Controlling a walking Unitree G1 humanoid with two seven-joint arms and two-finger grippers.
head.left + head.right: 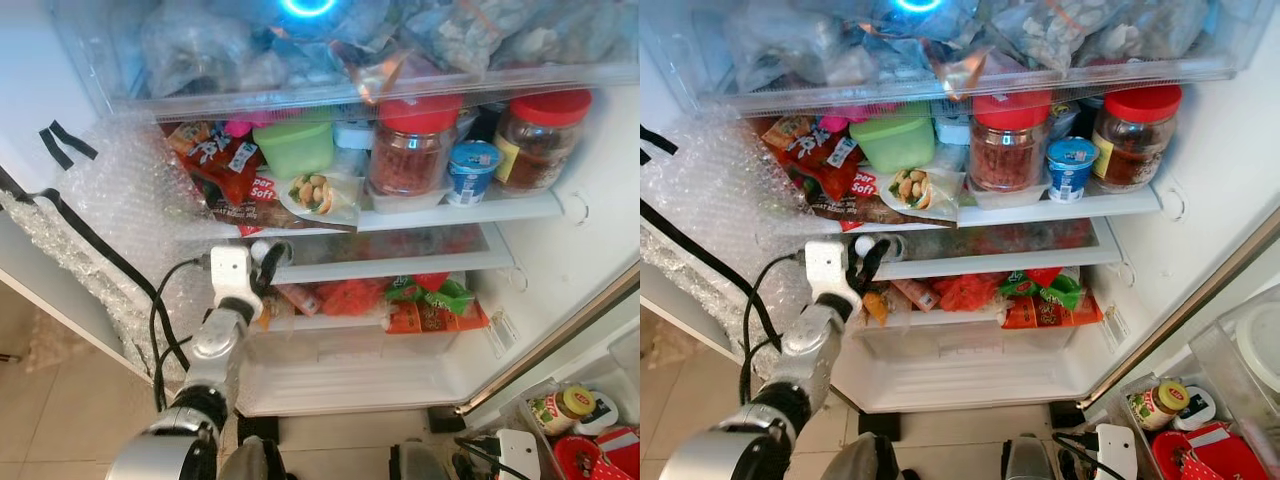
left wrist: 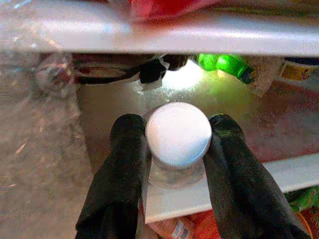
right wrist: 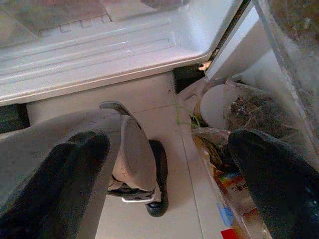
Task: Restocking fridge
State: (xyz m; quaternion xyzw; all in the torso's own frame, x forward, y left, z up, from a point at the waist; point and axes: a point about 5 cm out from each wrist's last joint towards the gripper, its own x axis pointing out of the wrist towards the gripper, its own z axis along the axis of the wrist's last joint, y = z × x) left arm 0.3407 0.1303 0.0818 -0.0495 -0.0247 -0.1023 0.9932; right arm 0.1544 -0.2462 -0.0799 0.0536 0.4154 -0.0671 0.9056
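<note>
The open fridge (image 1: 590,200) is seen from above, its shelves crowded. The left gripper (image 2: 177,149) is raised to the front edge of the thin middle shelf (image 1: 400,265), and its two black fingers (image 2: 124,169) are clamped on a small clear jar with a white screw lid (image 2: 178,134). The jar is held on its side right at that shelf's lip, at the left end, beside the bubble wrap (image 1: 120,220) lining the fridge's left wall. On the shelf above, a lime-green plastic tub (image 1: 295,148), a red-lidded glass jar of reddish contents (image 1: 410,150), a small blue-topped yoghurt cup (image 1: 470,170) and a second red-lidded jar with dark contents (image 1: 535,140) are lined up. Below the jar, red and green packets (image 1: 420,300) are stacked in the lower compartment. The right gripper (image 3: 164,169) is hung low over the tiled floor (image 3: 149,99) by the fridge's base, its fingers spread wide apart, nothing between them. A clear bin of jars and red lids (image 1: 575,430) is parked at the lower right.
</note>
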